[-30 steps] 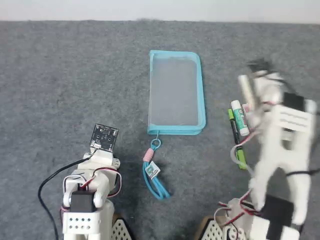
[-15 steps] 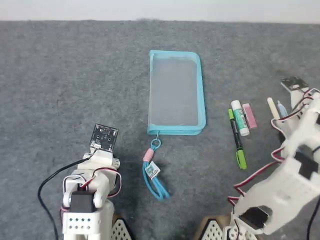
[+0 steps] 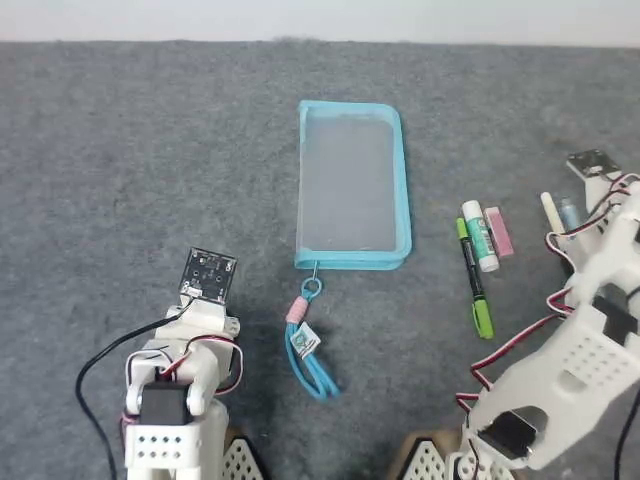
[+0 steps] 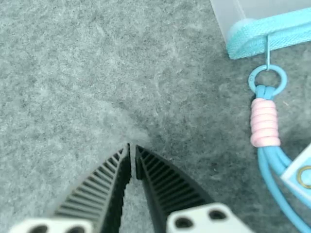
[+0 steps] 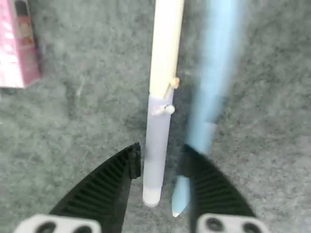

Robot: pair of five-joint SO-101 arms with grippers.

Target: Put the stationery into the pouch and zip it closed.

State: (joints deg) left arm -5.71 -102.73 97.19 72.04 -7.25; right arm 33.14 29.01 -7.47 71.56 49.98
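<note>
Grey felt counter: I find my right pincer released astride the cream pen, 3 o'clock of the pouch. The left pincer is clenched and empty, at 7 o'clock.

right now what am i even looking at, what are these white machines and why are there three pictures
These are two small white robot arms, a left arm and a right arm, at a grey table. One picture looks down from a fixed camera overhead. The other two come from a camera on each arm's wrist, looking past its black gripper. On the table lie a teal pouch with a blue strap on its zip, a green pen, a glue stick and a pink eraser. The left gripper is shut and empty, near the strap. The right gripper is open, with a cream pen between its fingers and a blue pen beside it.
</note>
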